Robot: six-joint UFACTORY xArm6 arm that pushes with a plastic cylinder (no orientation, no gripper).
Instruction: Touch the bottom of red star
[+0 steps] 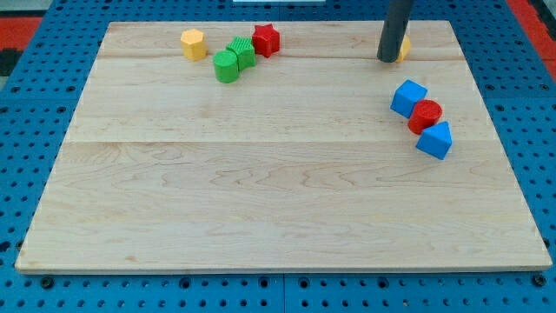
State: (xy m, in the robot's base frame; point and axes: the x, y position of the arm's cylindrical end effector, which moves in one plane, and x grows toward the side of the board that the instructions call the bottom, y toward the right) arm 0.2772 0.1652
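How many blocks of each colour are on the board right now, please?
Red: 2, red star and red cylinder
Green: 2
Blue: 2
Yellow: 2, yellow hexagon and one partly behind my tip
Total: 8

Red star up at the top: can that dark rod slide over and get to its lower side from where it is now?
Probably yes. My tip sits far to the view's right of the red star; bare wood lies between them and below the star. The green blocks sit lower left.
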